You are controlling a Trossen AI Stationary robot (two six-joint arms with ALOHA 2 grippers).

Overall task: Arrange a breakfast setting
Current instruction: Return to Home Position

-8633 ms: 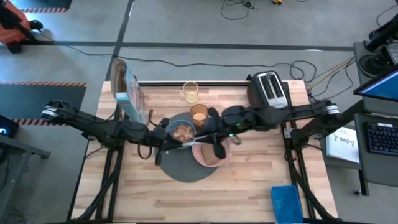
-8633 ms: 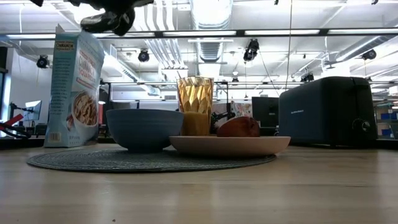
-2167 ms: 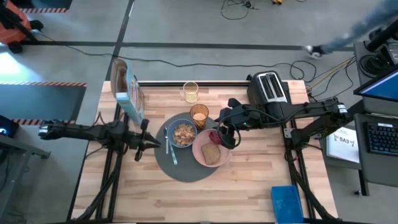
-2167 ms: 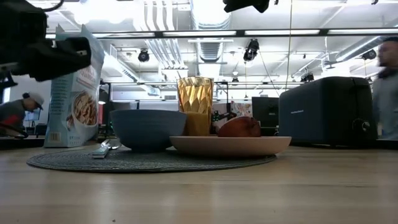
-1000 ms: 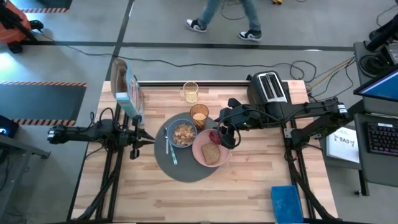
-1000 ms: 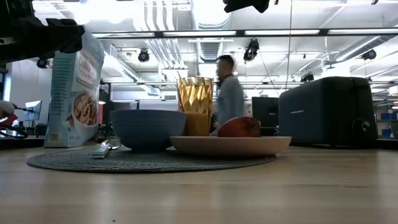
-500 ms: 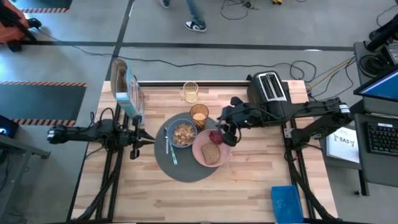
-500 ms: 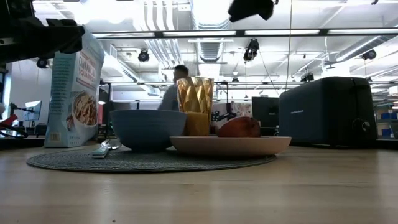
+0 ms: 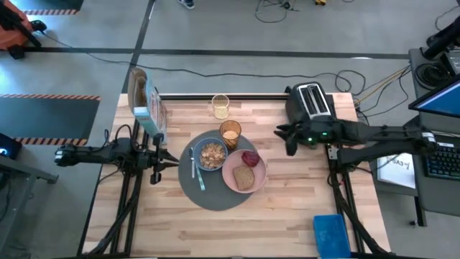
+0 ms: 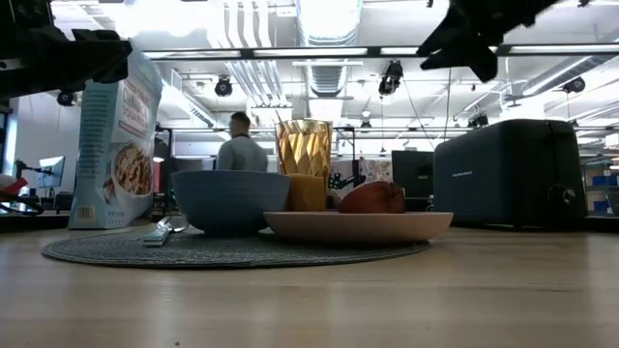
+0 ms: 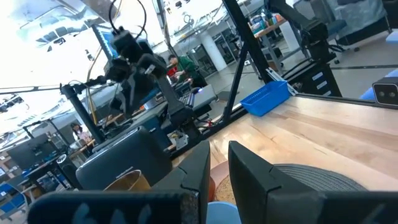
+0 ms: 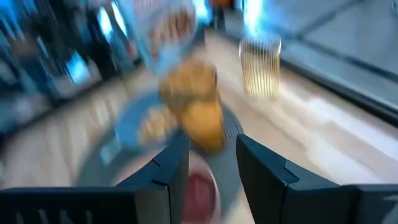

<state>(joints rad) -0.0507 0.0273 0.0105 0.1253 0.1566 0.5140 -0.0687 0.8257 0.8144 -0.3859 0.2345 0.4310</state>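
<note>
**Breakfast setting, on wooden tabletop (image 9: 287,208)**

1. Mat (image 9: 212,196) – large, round, dark grey; lies mid-tabletop and carries most of the set.
2. Blue bowl (image 9: 210,153) – on the mat's back-left part, upright, filled with brown cereal.
3. Light-blue spoon (image 9: 195,171) – flat on the mat, just beside the bowl on its left, handle running toward the front edge.
4. Pink plate (image 9: 259,173) – on the mat's right part, its right side overhanging the mat's rim.
5. Toast slice (image 9: 244,178) – flat on the plate, toward the front edge.
6. Red food piece (image 9: 249,157) – on the plate, just behind the toast.
7. Amber tumbler (image 9: 230,132) – upright at the mat's back rim, between bowl and plate.

**Other items**

- Clear glass (image 9: 220,106), near the middle of the back edge.
- Black toaster (image 9: 310,103), toward the back right corner.
- Cereal box (image 9: 147,104), upright toward the back left corner.
- Blue bin (image 9: 329,232), near the front right corner.
- Person (image 10: 240,145) in the room beyond the table.

**Arms**

- Left gripper (image 9: 167,160): between the left edge and the mat, near the mat's rim; fingers a narrow slit apart, empty.
- Right gripper (image 9: 285,140): raised just in front of the toaster, well apart from the plate; fingers apart, empty.
</note>
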